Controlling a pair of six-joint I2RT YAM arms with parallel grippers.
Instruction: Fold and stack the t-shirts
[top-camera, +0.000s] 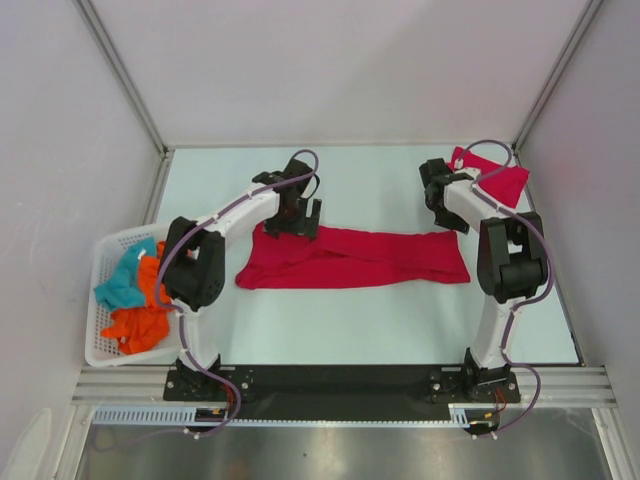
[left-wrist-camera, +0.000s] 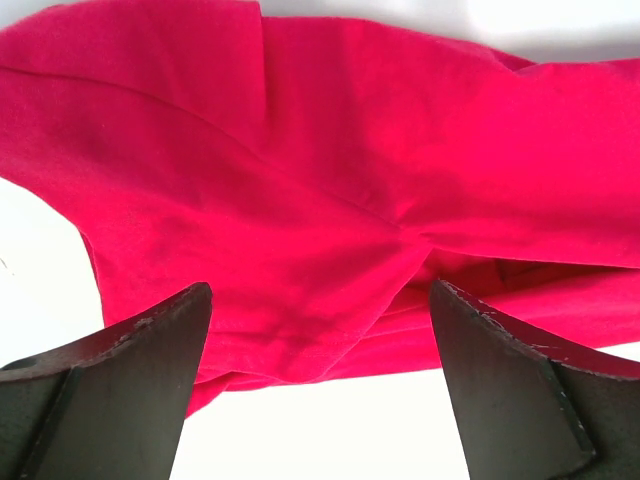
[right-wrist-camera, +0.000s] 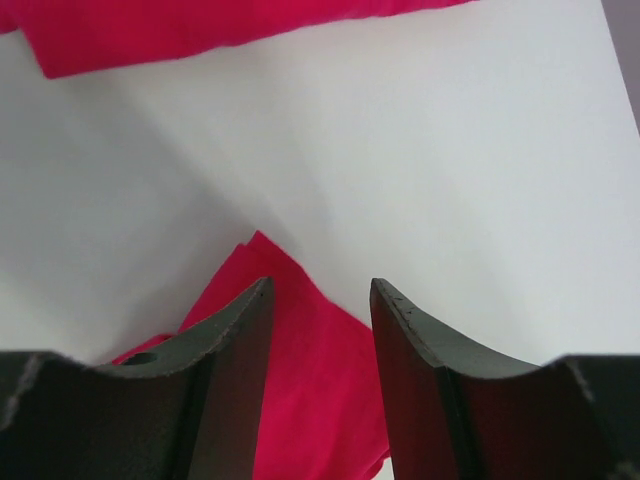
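One crimson t-shirt (top-camera: 350, 258) lies folded into a long strip across the middle of the table. My left gripper (top-camera: 300, 218) hovers over the strip's far left edge. In the left wrist view its jaws (left-wrist-camera: 320, 300) stand wide open and empty, with the red cloth (left-wrist-camera: 300, 180) just past the fingertips. A second, folded red t-shirt (top-camera: 497, 180) lies at the back right. My right gripper (top-camera: 442, 207) is beside it. In the right wrist view the gripper (right-wrist-camera: 320, 285) is open above a corner of the strip, and that folded shirt (right-wrist-camera: 310, 390) shows at the top.
A white basket (top-camera: 100, 345) at the left table edge holds teal (top-camera: 125, 282) and orange (top-camera: 140, 325) clothes. Enclosure walls stand close on the left, right and back. The black arm-mount rail (top-camera: 340, 380) runs along the near edge.
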